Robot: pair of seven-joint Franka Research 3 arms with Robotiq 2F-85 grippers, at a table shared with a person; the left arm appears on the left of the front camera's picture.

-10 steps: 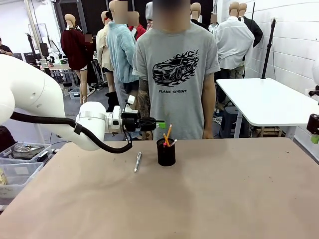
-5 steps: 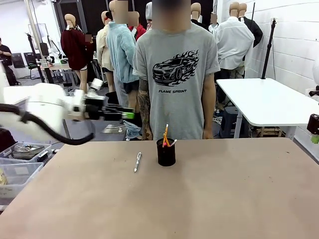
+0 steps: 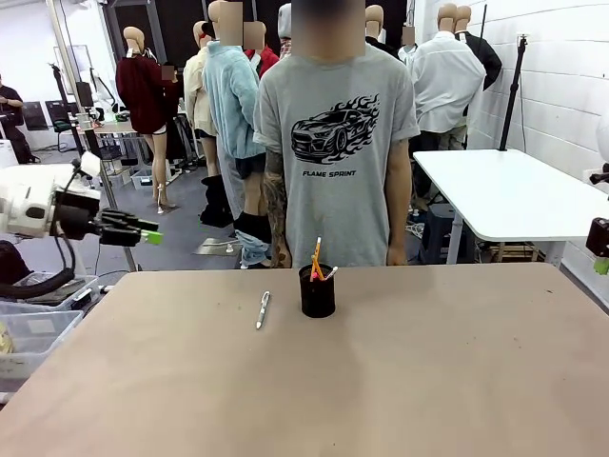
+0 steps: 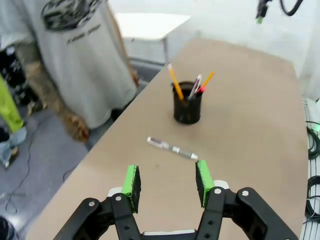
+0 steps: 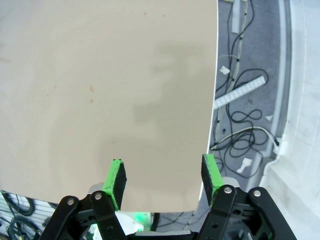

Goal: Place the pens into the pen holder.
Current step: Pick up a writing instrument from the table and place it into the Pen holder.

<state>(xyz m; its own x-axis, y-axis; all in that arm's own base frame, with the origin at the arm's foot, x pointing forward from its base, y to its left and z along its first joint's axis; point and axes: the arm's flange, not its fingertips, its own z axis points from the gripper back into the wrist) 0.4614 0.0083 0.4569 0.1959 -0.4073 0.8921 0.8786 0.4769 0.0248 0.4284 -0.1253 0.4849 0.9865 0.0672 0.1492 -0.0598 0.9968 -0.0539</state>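
Observation:
The black mesh pen holder [image 3: 317, 292] stands mid-table near the far edge, with a yellow-orange pencil [image 3: 317, 257] and other pens sticking out of it. The holder [image 4: 187, 104] also shows in the left wrist view with several pens in it. A silver-white pen [image 3: 263, 309] lies flat on the table left of the holder, seen again as the silver pen [image 4: 172, 148] below the holder. My left gripper [image 3: 145, 231] hangs open and empty off the table's left side, well away from the pen; its gripper [image 4: 167, 180] has green pads apart. My right gripper [image 5: 164, 179] is open over the table's edge.
A person in a grey T-shirt [image 3: 333, 143] stands at the far side behind the holder. Clear plastic bins [image 3: 33, 319] sit at the left beside the table. Cables [image 5: 245, 120] lie on the floor past the table edge. A white table [image 3: 504, 190] stands at the back right.
My left arm has drawn back to the left, from just beside the holder to off the table's left side, gripper open and empty. The pens and holder have not moved.

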